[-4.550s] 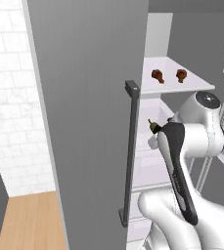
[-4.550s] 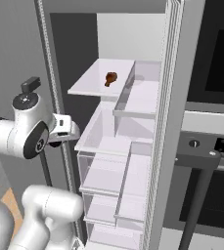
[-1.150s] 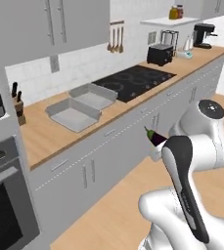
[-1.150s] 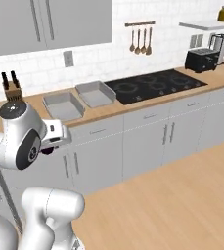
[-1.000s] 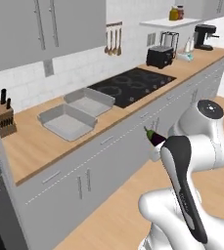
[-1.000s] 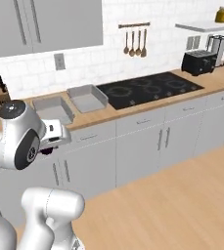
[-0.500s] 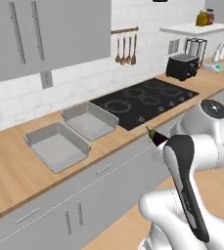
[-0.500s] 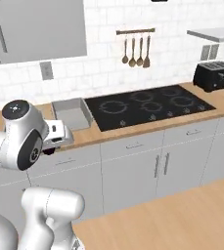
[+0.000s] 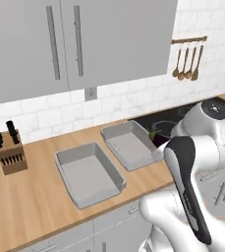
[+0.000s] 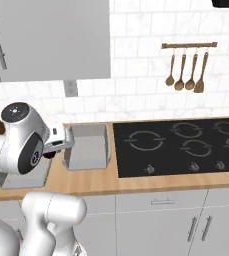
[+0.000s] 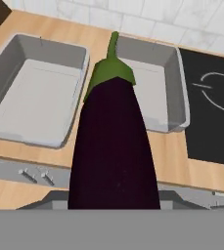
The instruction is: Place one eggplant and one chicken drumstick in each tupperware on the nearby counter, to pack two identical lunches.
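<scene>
The wooden desk (image 9: 30, 197) runs under the grey wall cabinets (image 9: 74, 42), its right stretch blocked by the arm in the left base view. The black cooktop (image 10: 181, 145) sits beside two grey tupperware containers (image 9: 88, 173) (image 9: 129, 144), both bare inside. In the hand view a glossy deep-purple eggplant (image 11: 113, 146) with a green cap points toward the containers, held above the desk's front edge; its lower end is cut off, hiding the fingers clenched on it.
</scene>
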